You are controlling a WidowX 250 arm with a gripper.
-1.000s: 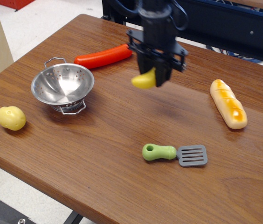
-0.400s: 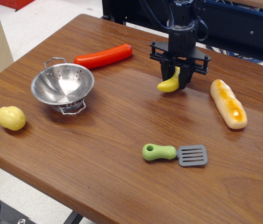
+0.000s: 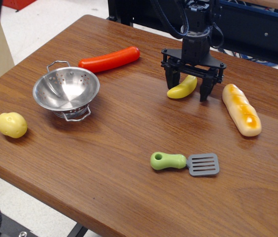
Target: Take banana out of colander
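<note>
High front view over table [image 3: 104, 187]

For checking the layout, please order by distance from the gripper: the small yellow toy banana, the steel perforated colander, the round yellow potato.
From the gripper:
1. Small yellow toy banana, lying between its fingers.
2. Steel perforated colander, toward the table's left side.
3. Round yellow potato, near the left edge.

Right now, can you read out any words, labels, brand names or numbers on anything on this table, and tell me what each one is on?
None: no readable text shows in this view.
The banana, colander, sausage, potato, bread and spatula carry no visible print.
The gripper and the dark frame behind the table show no legible marking either.
</note>
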